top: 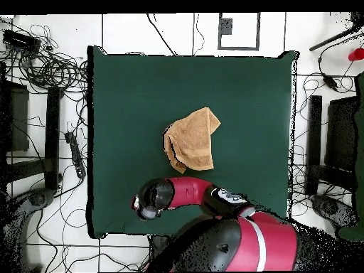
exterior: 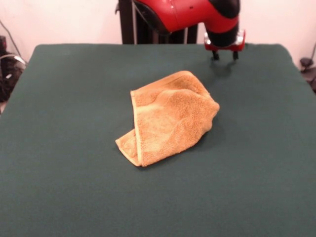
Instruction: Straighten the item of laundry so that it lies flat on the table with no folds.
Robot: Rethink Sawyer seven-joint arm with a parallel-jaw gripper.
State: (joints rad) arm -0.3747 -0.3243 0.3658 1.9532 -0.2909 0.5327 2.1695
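The orange-tan towel (exterior: 168, 118) lies crumpled near the middle of the green table (exterior: 59, 158). It is folded over itself, with a hemmed edge along its left side and a bunched hump at the right. In the overhead view the towel (top: 192, 140) sits mid-table (top: 128, 85). My gripper (exterior: 225, 56) hangs over the table's far edge, right of centre, beyond the towel and not touching it. Its two black fingertips (exterior: 216, 56) are apart with nothing between them. In the overhead view the red and black wrist (top: 155, 197) hides the gripper.
The black pedestal (exterior: 133, 22) stands behind the table's far edge. Cables (top: 50, 64) and dark equipment (top: 334, 142) lie on the floor on both sides of the table. Green cloth shows all around the towel.
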